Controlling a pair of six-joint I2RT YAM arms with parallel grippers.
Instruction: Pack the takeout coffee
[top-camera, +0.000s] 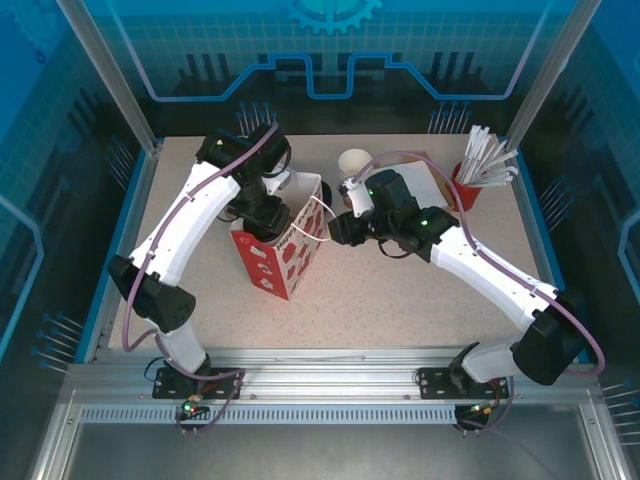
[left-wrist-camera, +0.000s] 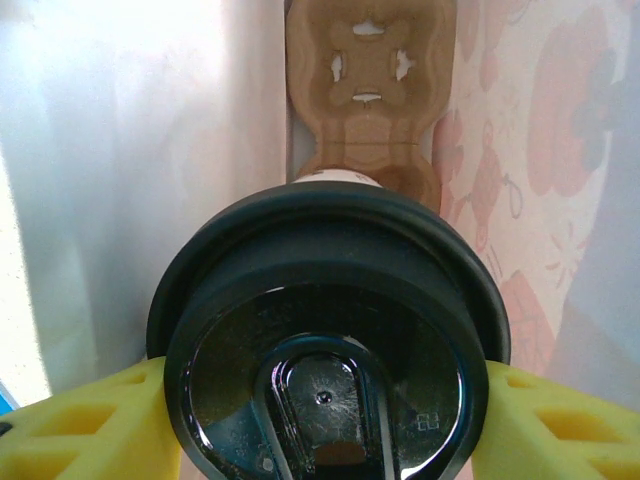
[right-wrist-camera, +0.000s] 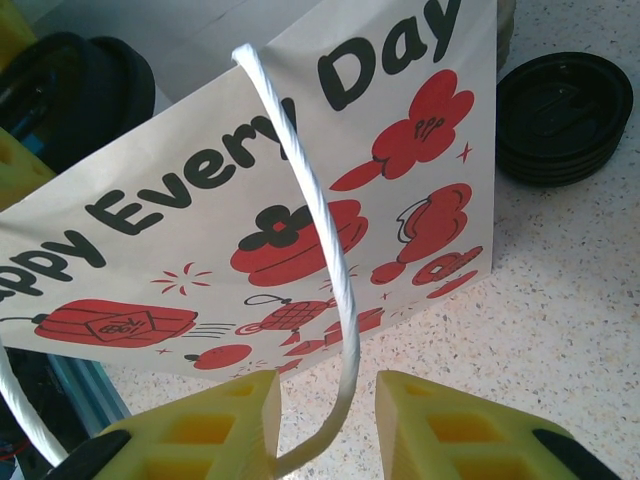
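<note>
While left end effector (left-wrist-camera: 330, 400) clamps takeout coffee (left-wrist-camera: 330, 330) at lid, upright inside paper bag (top-camera: 290, 255), cardboard carrier (left-wrist-camera: 368, 90) lies straight beyond cup, at bag bottom. Right end effector (right-wrist-camera: 328, 400) half-closed, handle cord (right-wrist-camera: 320, 230) loose between pads (right-wrist-camera: 430, 420).

We can't see the takeout coffee (left-wrist-camera: 330, 290) below its lid in the left claw (left-wrist-camera: 325, 430), plus the bag (right-wrist-camera: 250, 200) gets cropped left of the right claw (right-wrist-camera: 328, 420).
</note>
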